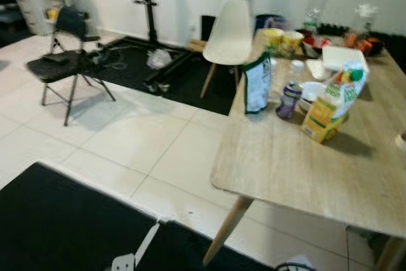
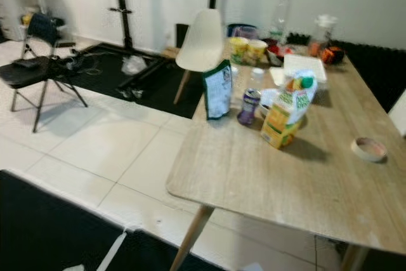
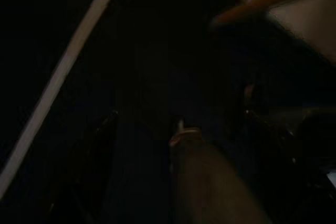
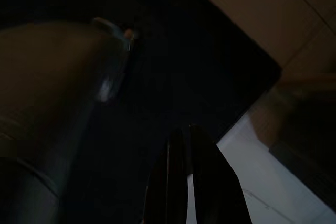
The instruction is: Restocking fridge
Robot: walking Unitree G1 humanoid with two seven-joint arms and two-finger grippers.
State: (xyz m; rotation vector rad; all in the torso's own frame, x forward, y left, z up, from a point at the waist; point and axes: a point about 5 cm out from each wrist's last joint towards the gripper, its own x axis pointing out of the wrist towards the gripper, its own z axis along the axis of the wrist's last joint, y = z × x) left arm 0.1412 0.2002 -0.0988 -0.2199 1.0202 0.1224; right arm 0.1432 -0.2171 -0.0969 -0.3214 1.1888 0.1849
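Observation:
Groceries stand on a light wooden table at the right. Among them are a yellow and green juice carton, a purple can, a green and white bag, two yellow tubs, a tall clear bottle and a white box. Both arms hang low beside me, away from the table. In the dark right wrist view my right gripper is shut with nothing in it, above a black mat and white tiles. The left wrist view is nearly black; the left gripper's state is unclear.
A white chair stands at the table's far left corner. A black folding chair is at the far left, near a black stand with cables. A black mat lies close in front. A tape roll rests on the table's right side.

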